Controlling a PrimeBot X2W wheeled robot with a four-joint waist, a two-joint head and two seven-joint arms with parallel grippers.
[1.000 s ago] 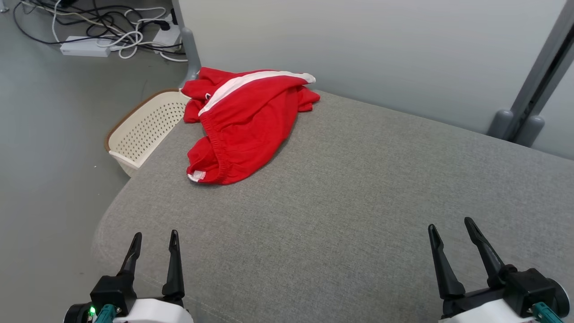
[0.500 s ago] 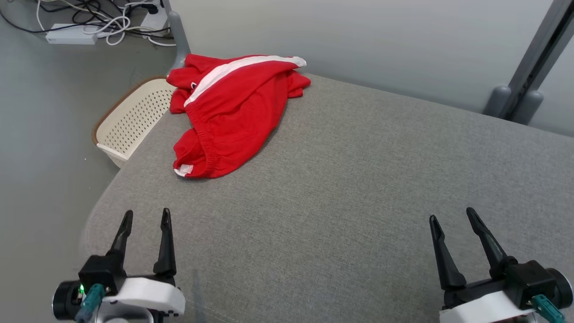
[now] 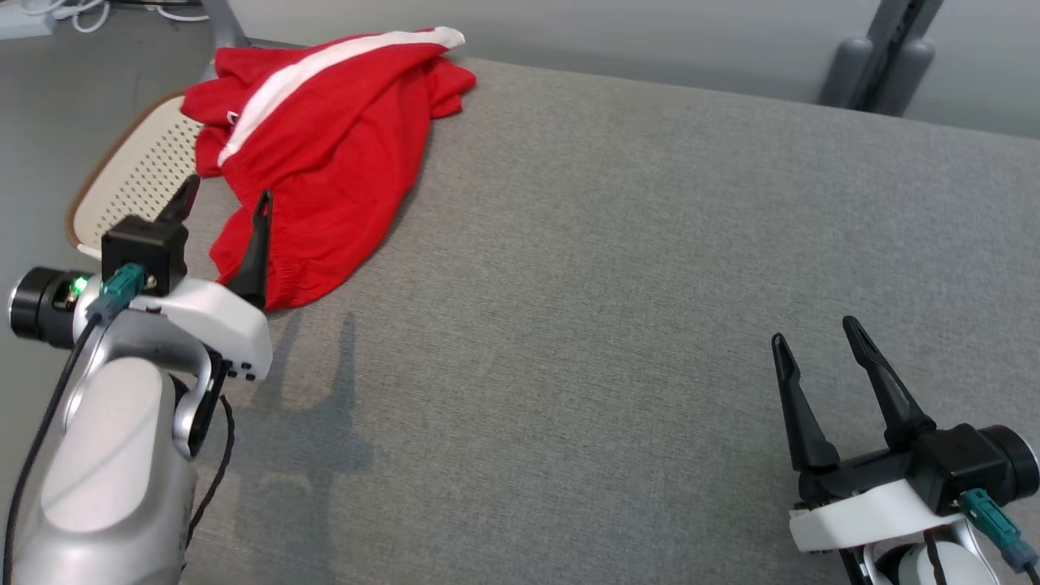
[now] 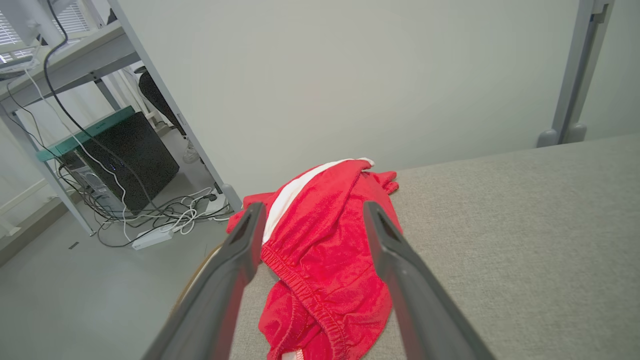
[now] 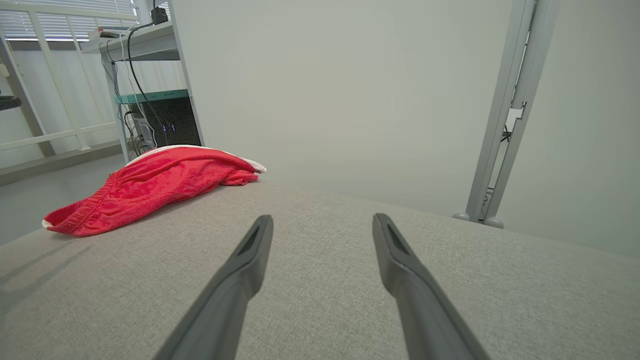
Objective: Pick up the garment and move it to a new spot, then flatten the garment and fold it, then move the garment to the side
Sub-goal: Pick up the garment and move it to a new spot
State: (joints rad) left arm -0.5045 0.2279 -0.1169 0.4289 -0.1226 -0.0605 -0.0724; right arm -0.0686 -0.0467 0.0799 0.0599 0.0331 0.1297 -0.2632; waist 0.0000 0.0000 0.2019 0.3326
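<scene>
Grey cushion (image 3: 609,284); left arm (image 3: 122,455) extended, jaws facing garment (image 3: 325,146).

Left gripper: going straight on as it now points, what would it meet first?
Probably the red garment, lying straight ahead between the open fingers of the left gripper in its wrist view; its elastic waistband looks nearest, though depth is unclear.

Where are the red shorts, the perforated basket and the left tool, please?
red shorts (image 3: 325,162), head view, red cloth below the white stripe.
perforated basket (image 3: 138,175), head view, its perforated wall.
left tool (image 3: 228,187), head view, midway between its fingertips.
</scene>
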